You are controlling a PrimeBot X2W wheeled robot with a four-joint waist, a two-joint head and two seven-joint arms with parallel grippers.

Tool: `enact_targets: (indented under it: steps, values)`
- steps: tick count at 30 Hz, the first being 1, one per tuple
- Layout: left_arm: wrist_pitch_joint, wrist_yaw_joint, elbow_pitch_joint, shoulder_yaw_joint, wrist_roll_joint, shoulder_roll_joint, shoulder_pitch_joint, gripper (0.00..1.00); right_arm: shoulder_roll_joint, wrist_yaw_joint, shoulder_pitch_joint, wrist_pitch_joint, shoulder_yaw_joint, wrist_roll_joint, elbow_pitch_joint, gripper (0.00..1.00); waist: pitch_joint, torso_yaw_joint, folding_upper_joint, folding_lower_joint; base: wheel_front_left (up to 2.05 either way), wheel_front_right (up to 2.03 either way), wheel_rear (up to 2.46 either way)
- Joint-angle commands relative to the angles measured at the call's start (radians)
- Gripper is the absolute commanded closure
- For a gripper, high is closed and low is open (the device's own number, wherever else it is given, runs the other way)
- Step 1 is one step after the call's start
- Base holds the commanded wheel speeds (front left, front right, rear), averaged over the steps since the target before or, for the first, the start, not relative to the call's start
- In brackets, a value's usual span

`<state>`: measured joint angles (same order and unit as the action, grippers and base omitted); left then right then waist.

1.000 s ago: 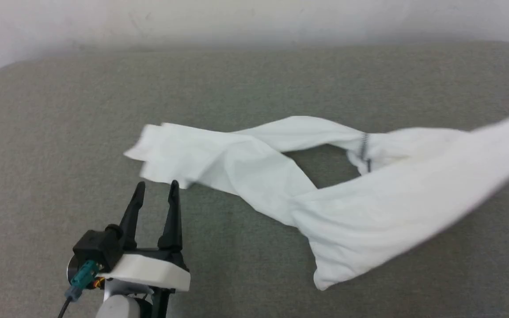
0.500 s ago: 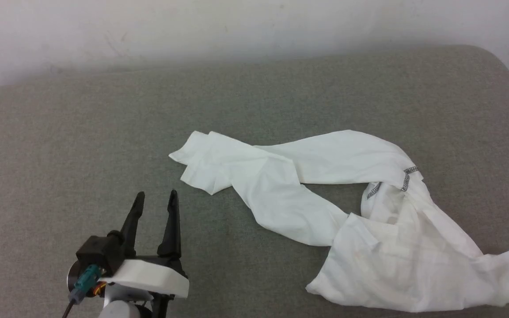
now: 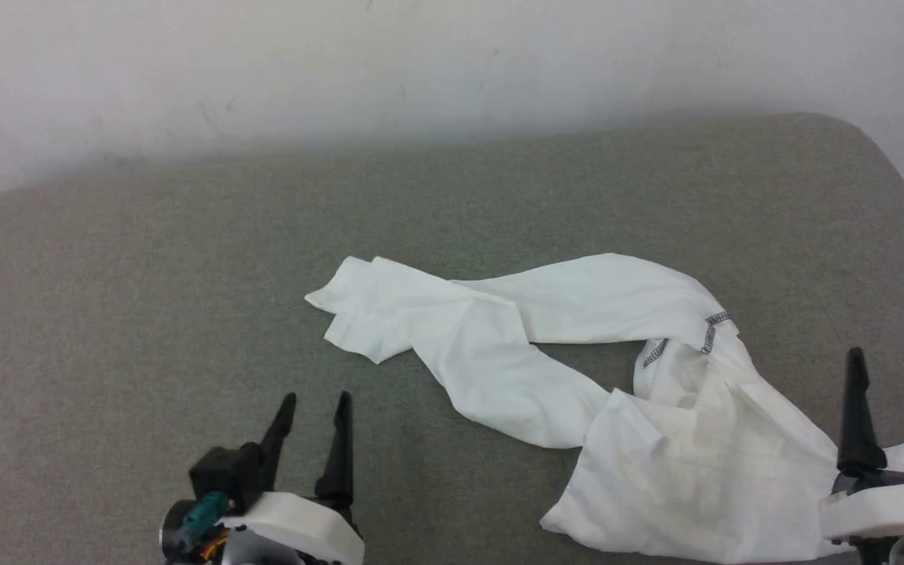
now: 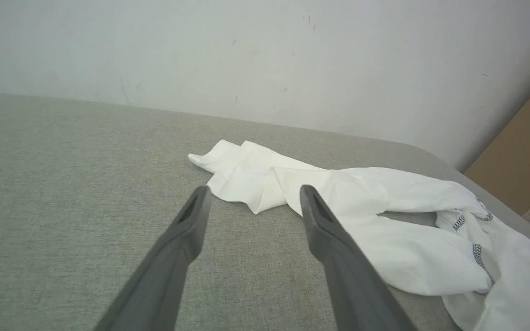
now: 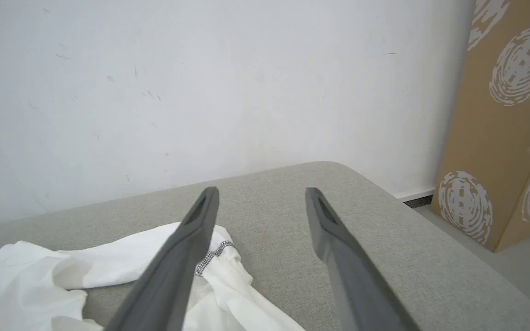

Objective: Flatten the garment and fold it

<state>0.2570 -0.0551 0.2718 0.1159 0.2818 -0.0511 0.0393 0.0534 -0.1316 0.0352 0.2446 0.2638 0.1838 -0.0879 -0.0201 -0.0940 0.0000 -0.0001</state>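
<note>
One white garment [image 3: 491, 353] lies crumpled on the grey fabric-topped desk [image 3: 185, 275], right of the middle and reaching the near right edge. A long narrow part runs out to the left and doubles back around a bare gap of desk. The wider body bunches at the near right, with dark zigzag stitching [image 3: 709, 329] showing where the cloth turns over. Nothing pins or lifts it, so it rests slack, and I judge the flattening not yet done.

The right end effector [image 3: 887, 357] hovers at that bunched near-right corner, fingers spread wide with nothing between them, and is too high above the desk to take a corner yet. The left end effector [image 3: 316, 396] sits apart from the cloth near the desk's front, equally wide and empty, pointing toward the narrow end. A pale wall [image 3: 421, 63] stands behind, with a brown printed box [image 5: 499, 115] beside the desk.
</note>
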Motion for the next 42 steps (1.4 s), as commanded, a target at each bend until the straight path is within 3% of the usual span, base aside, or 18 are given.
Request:
enact_targets:
  steps: [1, 6, 15, 23, 24, 25, 26, 27, 30, 37, 42]
  values:
    - [-0.001, 0.007, 0.029, 0.027, 0.007, 0.001, 0.017, 0.00, -0.003, 0.001, 0.031, 0.008, -0.034, 0.009, 0.032, 0.00, 0.011, -0.007, 0.0000, 0.0001, 0.00, 0.00, 0.00]
    - [-0.075, 0.004, 0.156, 0.164, 0.032, 0.001, 0.153, 0.00, -0.003, 0.001, 0.080, -0.008, -0.163, 0.010, 0.130, 0.00, -0.009, -0.033, 0.0000, 0.0001, 0.00, 0.00, 0.00]
    - [-0.213, -0.020, 0.395, 0.306, 0.024, 0.001, 0.403, 0.00, -0.003, 0.001, 0.064, -0.034, -0.260, 0.018, 0.187, 0.00, -0.074, -0.092, 0.0000, 0.0001, 0.00, 0.00, 0.00]
    - [-0.502, -0.043, 0.707, 0.393, -0.001, 0.000, 0.559, 0.00, -0.003, 0.001, 0.044, -0.034, -0.300, 0.031, 0.171, 0.00, -0.124, -0.140, 0.0000, 0.0001, 0.00, 0.00, 0.00]
    - [-0.543, -0.049, 0.736, 0.405, 0.001, 0.000, 0.567, 0.08, -0.003, 0.001, 0.044, -0.033, -0.300, 0.029, 0.166, 0.00, -0.127, -0.143, 0.0000, 0.0001, 0.00, 0.00, 0.00]
    - [-0.563, -0.054, 0.752, 0.416, 0.002, 0.000, 0.575, 0.43, -0.003, 0.001, 0.044, -0.031, -0.299, 0.029, 0.162, 0.00, -0.129, -0.145, 0.0000, 0.0001, 0.00, 0.00, 0.00]
    - [-0.570, -0.059, 0.760, 0.427, 0.006, 0.000, 0.580, 0.84, -0.003, 0.001, 0.043, -0.030, -0.295, 0.031, 0.159, 0.00, -0.132, -0.147, 0.0000, 0.0001, 0.00, 0.00, 0.00]
    - [-0.574, -0.063, 0.765, 0.440, 0.009, 0.001, 0.582, 1.00, -0.003, 0.001, 0.042, -0.028, -0.291, 0.031, 0.156, 0.00, -0.134, -0.147, 0.0000, 0.0001, 0.00, 0.00, 0.00]
    - [-0.541, -0.070, 0.757, 0.472, 0.010, 0.001, 0.599, 1.00, -0.003, 0.001, 0.042, -0.023, -0.274, 0.039, 0.148, 0.00, -0.132, -0.136, 0.0000, 0.0001, 0.00, 0.00, 0.00]
    - [-0.314, -0.071, 0.582, 0.472, 0.006, -0.047, 0.660, 1.00, -0.003, 0.001, 0.057, -0.016, -0.243, 0.053, 0.128, 0.00, -0.095, -0.077, 0.0000, 0.0001, 0.00, 0.00, 0.00]
    - [-0.230, -0.008, 0.337, 0.410, 0.010, -0.144, 0.642, 1.00, -0.003, 0.001, 0.072, -0.015, -0.224, 0.062, 0.123, 0.00, -0.070, -0.033, 0.0000, 0.0001, 0.00, 0.00, 0.00]
